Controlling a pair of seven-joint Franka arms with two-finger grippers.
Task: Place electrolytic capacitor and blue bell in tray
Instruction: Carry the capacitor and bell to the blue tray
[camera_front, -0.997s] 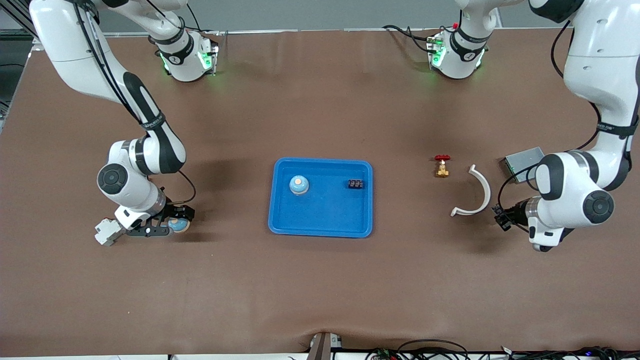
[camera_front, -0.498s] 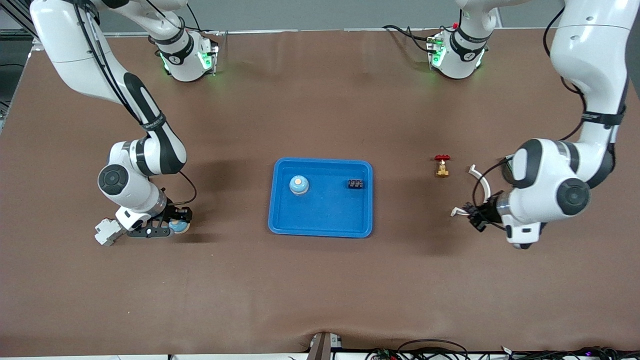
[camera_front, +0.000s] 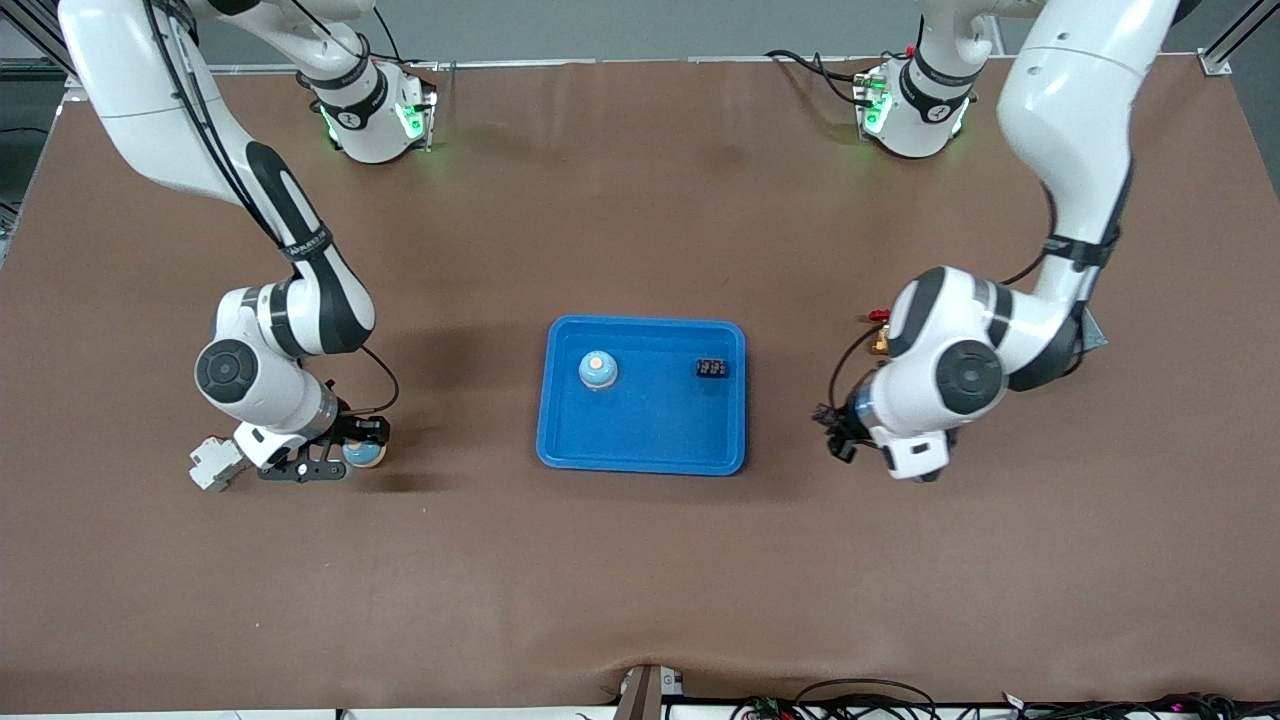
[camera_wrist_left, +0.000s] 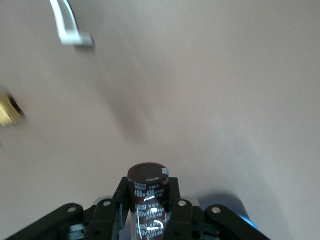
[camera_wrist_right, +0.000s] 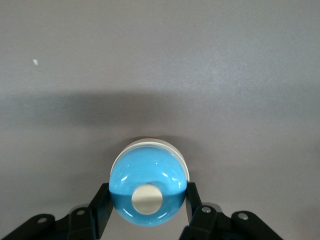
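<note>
- Front view, right arm's end: right gripper (camera_front: 330, 462) low at the table, pinching a blue bell (camera_front: 362, 455) just off the mat, well apart from the tray (camera_front: 640, 455).
- Front view, centre: tray holding a second domed bell (camera_front: 598, 370) and a small black part (camera_front: 711, 368), apart from each other.
- Front view, left arm's end: left gripper (camera_front: 838, 435) over bare mat between tray and brass valve (camera_front: 880, 343); load too small to make out here.
- Left wrist view: left gripper (camera_wrist_left: 148, 212) pressed against the sides of the capacitor (camera_wrist_left: 148, 197), a dark brown can with white print, upright, flat top clear of the fingers. White curved piece (camera_wrist_left: 67, 24) and a blurred brass thing (camera_wrist_left: 9, 110) farther off on the mat.
- Right wrist view: right gripper (camera_wrist_right: 148, 207) clamped across the widest part of the bell (camera_wrist_right: 148, 189), cream button on top, cream base rim showing.
- Handling, capacitor: probably light and rigid; smooth sleeve likely slippery, so best held mid-body across the diameter, away from any leads.
- Handling, bell: glossy, rounded dome likely to squirt out of flat pads; best gripped low, near the base rim; probably light, rigid, prone to rolling if dropped.
</note>
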